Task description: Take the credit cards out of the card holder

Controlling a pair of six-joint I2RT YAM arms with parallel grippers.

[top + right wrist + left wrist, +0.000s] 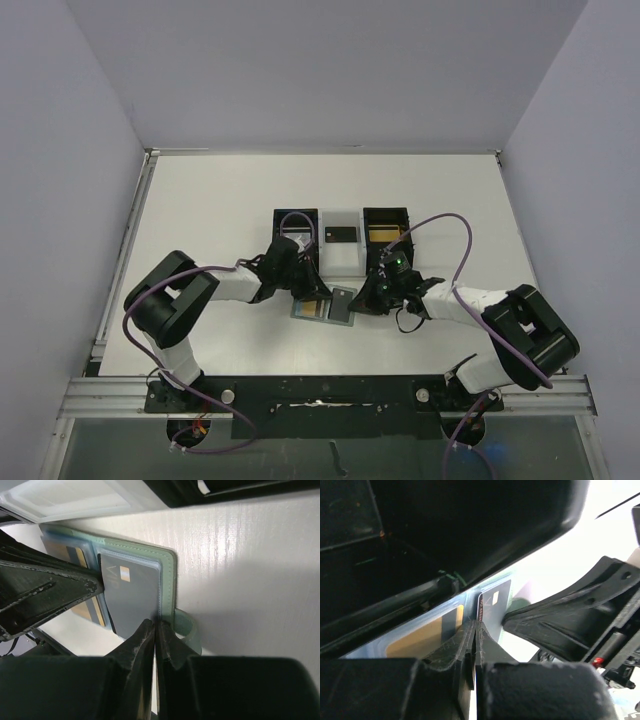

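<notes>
The teal-grey card holder [167, 575] lies open on the table, in front of the boxes [342, 318]. A dark card [135, 595] sits in its right pocket and a gold-orange card [87, 611] in its left pocket. My right gripper [156, 626] is shut on the holder's right edge beside the side tab [189, 630]. My left gripper [476, 627] is shut on the dark card's [496, 602] inner edge, next to the gold card [420, 637]. In the top view the left gripper [318, 297] and right gripper [364, 298] are close but apart over the holder. A pale card shows in the left black box.
Two black square boxes [296, 226] [387, 226] stand behind the holder, the right one with something gold inside. A white tray [342, 252] between them holds a small black card [342, 234]. Table edges and walls lie farther out.
</notes>
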